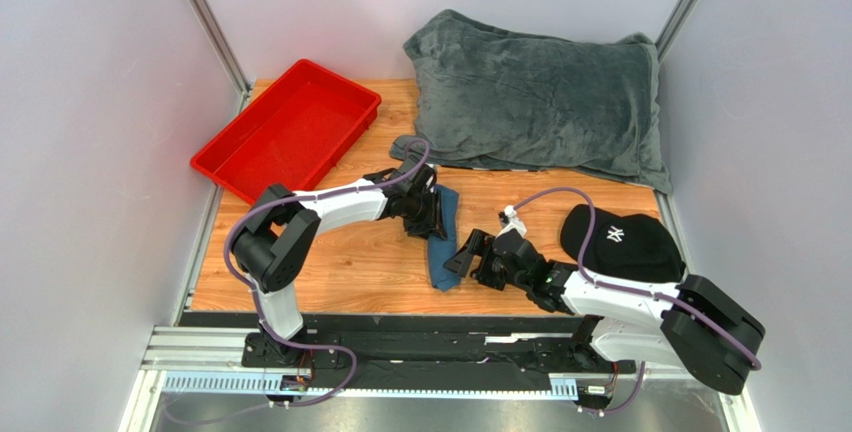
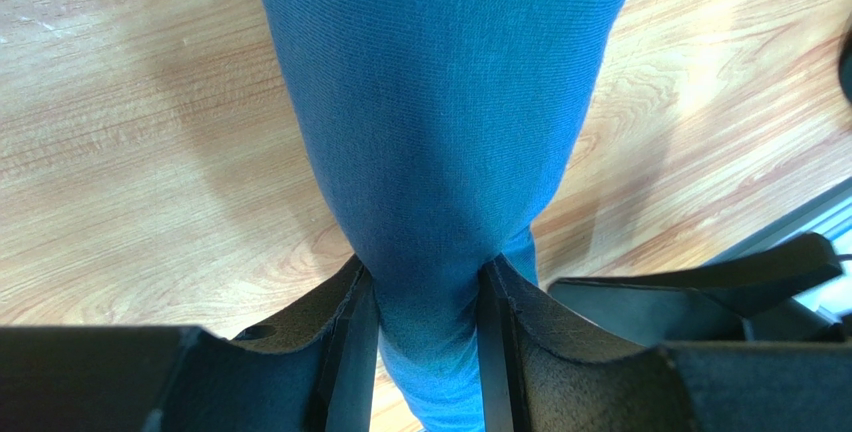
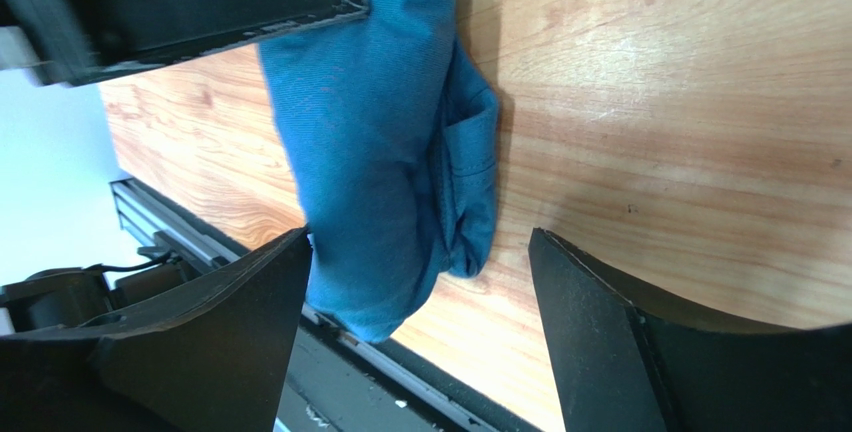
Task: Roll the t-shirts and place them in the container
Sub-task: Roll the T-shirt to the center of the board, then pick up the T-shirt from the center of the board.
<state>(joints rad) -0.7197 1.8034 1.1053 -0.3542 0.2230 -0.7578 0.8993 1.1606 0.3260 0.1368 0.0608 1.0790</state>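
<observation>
A teal-blue t-shirt (image 1: 443,244) lies rolled into a long narrow bundle in the middle of the wooden table. My left gripper (image 1: 428,210) is shut on the roll's middle. In the left wrist view the cloth (image 2: 440,102) is pinched into a waist between the two fingers of the left gripper (image 2: 428,292). My right gripper (image 1: 470,252) stands open at the roll's near end, just to the right of it. In the right wrist view the rounded end of the t-shirt (image 3: 380,152) lies between the spread jaws of the right gripper (image 3: 418,239), close to the left finger.
A red tray (image 1: 246,148) sits at the back left. A large fuzzy grey blanket (image 1: 540,102) covers the back right, with a dark cloth edge (image 1: 408,148) poking out beneath it. A black cap (image 1: 620,242) lies at the right. The table's front rail (image 3: 330,327) runs just past the roll's end.
</observation>
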